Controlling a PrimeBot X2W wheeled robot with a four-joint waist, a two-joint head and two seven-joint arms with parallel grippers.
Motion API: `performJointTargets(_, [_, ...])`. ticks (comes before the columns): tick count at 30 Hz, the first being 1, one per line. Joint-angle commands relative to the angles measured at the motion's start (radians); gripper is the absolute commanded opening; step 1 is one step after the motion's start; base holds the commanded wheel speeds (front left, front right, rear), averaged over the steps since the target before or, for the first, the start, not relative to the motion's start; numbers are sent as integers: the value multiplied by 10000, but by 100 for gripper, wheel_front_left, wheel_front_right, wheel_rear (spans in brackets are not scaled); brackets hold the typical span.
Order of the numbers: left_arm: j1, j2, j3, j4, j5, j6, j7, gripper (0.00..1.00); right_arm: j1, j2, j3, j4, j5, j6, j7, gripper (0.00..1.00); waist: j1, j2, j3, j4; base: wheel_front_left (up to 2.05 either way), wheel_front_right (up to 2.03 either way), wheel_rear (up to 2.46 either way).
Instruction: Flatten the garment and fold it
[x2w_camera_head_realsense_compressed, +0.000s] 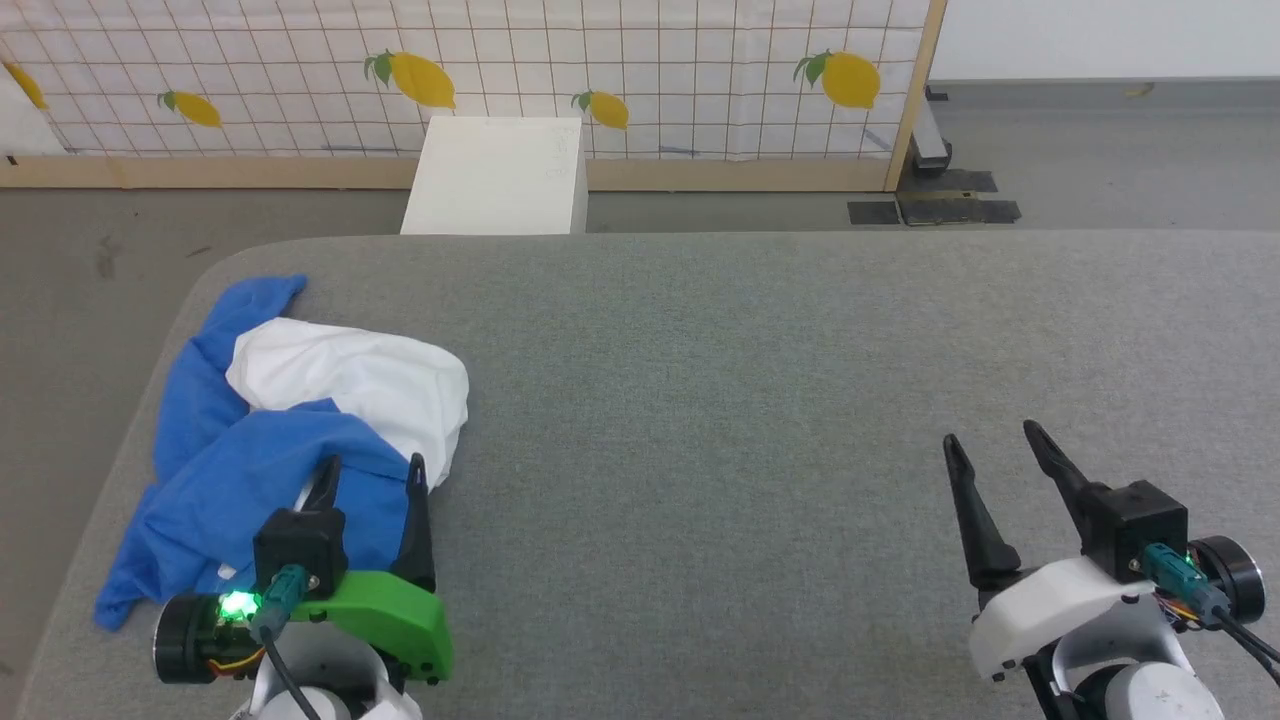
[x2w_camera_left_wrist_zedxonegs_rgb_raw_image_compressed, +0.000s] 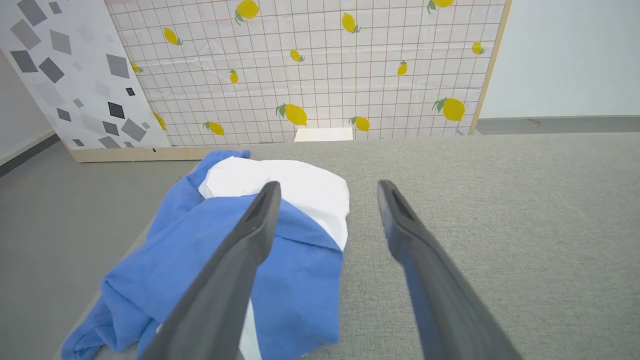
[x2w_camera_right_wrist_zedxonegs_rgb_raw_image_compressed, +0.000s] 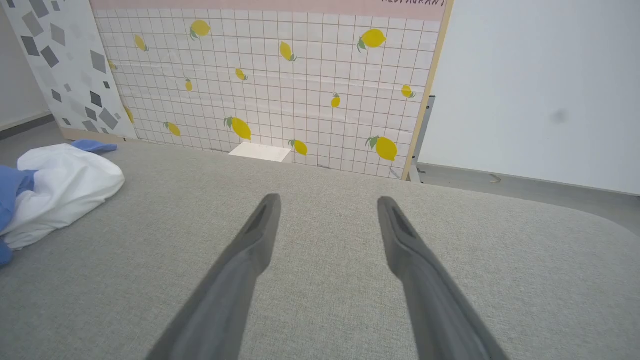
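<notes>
The garment (x2w_camera_head_realsense_compressed: 340, 380) lies bunched at the left end of the grey table (x2w_camera_head_realsense_compressed: 750, 350); left gripper (x2w_camera_head_realsense_compressed: 375, 462), jaws wide, poised there seemingly to grasp it, right gripper (x2w_camera_head_realsense_compressed: 990, 433) wide and empty near the table's right end

We see the garment (x2w_camera_head_realsense_compressed: 300, 420) crumpled at the left end of the grey table (x2w_camera_head_realsense_compressed: 750, 400), blue folds lying over white. Our left gripper (x2w_camera_head_realsense_compressed: 375, 462) is at its near side, fingers spread; whether it touches, we cannot tell. Our right gripper (x2w_camera_head_realsense_compressed: 990, 433), also spread, is well apart. A white box (x2w_camera_head_realsense_compressed: 495, 175) stands beyond.
</notes>
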Motion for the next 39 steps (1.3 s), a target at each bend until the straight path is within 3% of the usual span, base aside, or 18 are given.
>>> performJointTargets(1, [-12, -3, -13, 53, -28, 18, -107, 100, 72, 1, -53, 62, 112, -1, -113, 100, 0, 0, 1, 0, 0, 0, 0])
performJointTargets(16, [-84, 13, 17, 250, -228, 86, -422, 100, 111, 3, -138, 309, 332, -3, -424, 100, 0, 0, 20, 342, 0, 0, 0])
performJointTargets(39, [-55, 2, 125, 488, -512, 181, -895, 100, 173, 6, -209, 708, 662, -6, -900, 100, 0, 0, 71, 1987, 0, 0, 0])
